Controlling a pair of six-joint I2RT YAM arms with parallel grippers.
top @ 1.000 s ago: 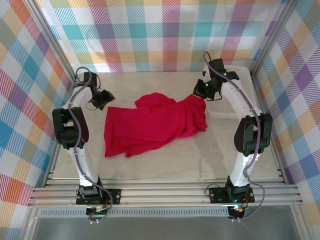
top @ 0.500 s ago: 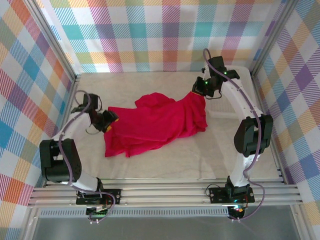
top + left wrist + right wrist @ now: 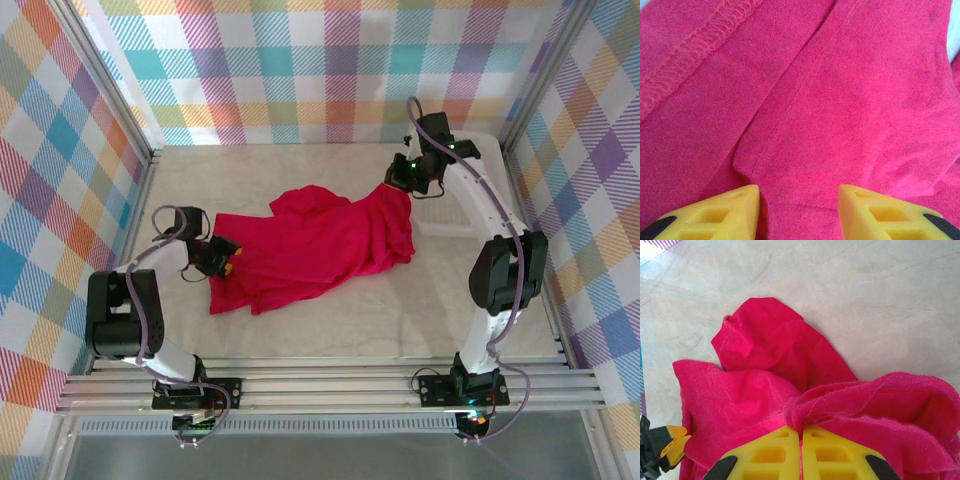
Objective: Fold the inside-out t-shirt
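Our left gripper [image 3: 798, 194] stands half open, its fingers straddling a crease at the left edge of the inside-out t-shirt [image 3: 310, 245], with nothing gripped yet. From there the shirt's length runs rightward and away across the table [image 3: 420, 310] to our right gripper [image 3: 801, 431], which is clamped on its far-right corner.

The left arm [image 3: 128, 300] is folded low, its elbow drawn back close to the base and its forearm run forward along the left side. At its end the left gripper [image 3: 222, 258] is turned inward and set down at the near-left edge of the t-shirt [image 3: 320, 245]. Its yellow fingers [image 3: 715, 212] are parted, and cloth is seen across the gap. The right arm [image 3: 495, 230] is stretched far forward, wrist bent inward. The right gripper [image 3: 398, 187] is closed, fingers pressed together, with a fold of the t-shirt pinched between them.
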